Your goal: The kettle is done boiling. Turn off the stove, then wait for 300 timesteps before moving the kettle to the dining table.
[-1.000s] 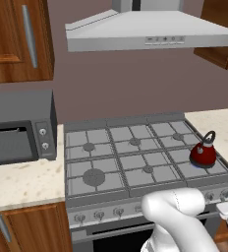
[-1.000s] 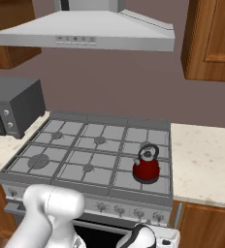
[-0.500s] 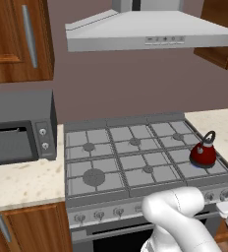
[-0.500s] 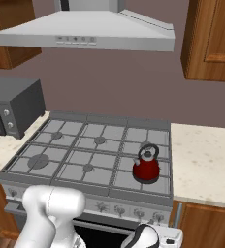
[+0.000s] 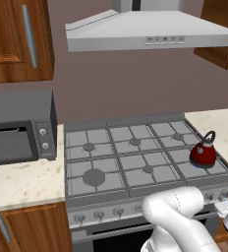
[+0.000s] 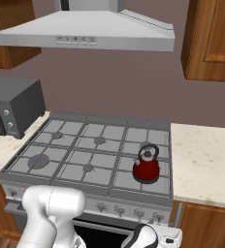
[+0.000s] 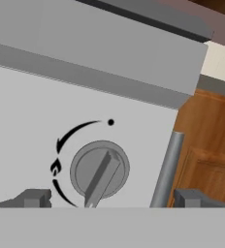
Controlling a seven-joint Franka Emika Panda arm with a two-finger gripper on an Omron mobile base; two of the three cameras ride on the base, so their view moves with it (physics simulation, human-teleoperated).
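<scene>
The red kettle (image 5: 203, 153) (image 6: 146, 168) stands upright on the front right burner of the grey stove (image 5: 135, 162) (image 6: 85, 155). My gripper (image 7: 114, 198) is open, low in front of the stove's front panel (image 7: 46, 111). Straight ahead of it is a round grey knob (image 7: 100, 169) with its bar tilted, beside a flame mark and a curved arrow. The two dark fingertips (image 7: 34, 197) stand wide apart on either side of the knob, and I cannot tell whether they touch it. My wrist (image 6: 143, 238) shows below the right front knobs. The dining table is out of view.
A grey microwave (image 5: 17, 128) (image 6: 12, 106) sits on the beige counter left of the stove. A range hood (image 5: 150, 32) hangs above. To the stove's right are a beige counter (image 6: 206, 164) and a wood cabinet door (image 7: 206, 164) behind a grey bar handle (image 7: 167, 169).
</scene>
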